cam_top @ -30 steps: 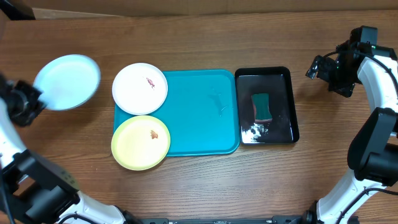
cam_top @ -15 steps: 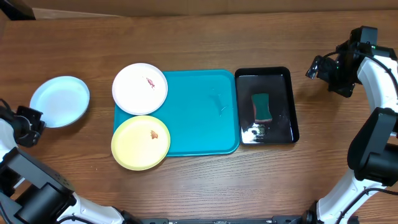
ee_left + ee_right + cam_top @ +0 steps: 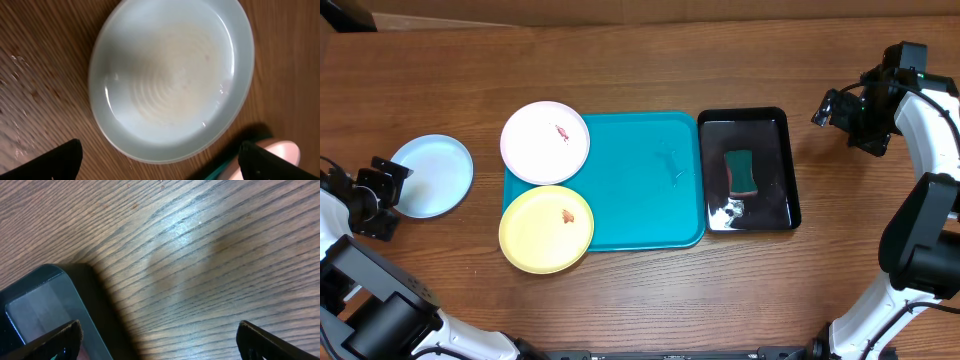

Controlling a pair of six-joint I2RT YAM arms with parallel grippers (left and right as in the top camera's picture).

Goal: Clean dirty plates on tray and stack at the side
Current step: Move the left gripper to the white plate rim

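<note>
Down at the left of the table (image 3: 640, 60), the pale mint-blue plate (image 3: 433, 176) lies flat on the wood, well clear of the turquoise tray (image 3: 640, 180). The left pincer (image 3: 392, 200) sits at the plate's outer edge with its jaws spread wide and nothing gripped. Its wrist view shows the plate (image 3: 170, 80) resting on the wood ahead of it, with one dark finger (image 3: 60, 160) in each lower corner of the frame and neither closed on the rim.

The white plate (image 3: 545, 142) rests on the tray's far left corner and the yellow-green plate (image 3: 546, 229) on its near left corner. Both overhang the tray's rim, and their edges meet or nearly meet. Each carries a small reddish-brown smear (image 3: 561, 132) near its middle.

Just beside the tray's right edge stands a glossy black tray (image 3: 760, 118) holding a green sponge (image 3: 741, 172).

The right pincer (image 3: 842, 130) hangs above bare wood beyond the black tray's far right corner. Its jaws are also wide apart and hold nothing. Its wrist camera sees only wood grain and that corner of the black tray (image 3: 40, 300).
</note>
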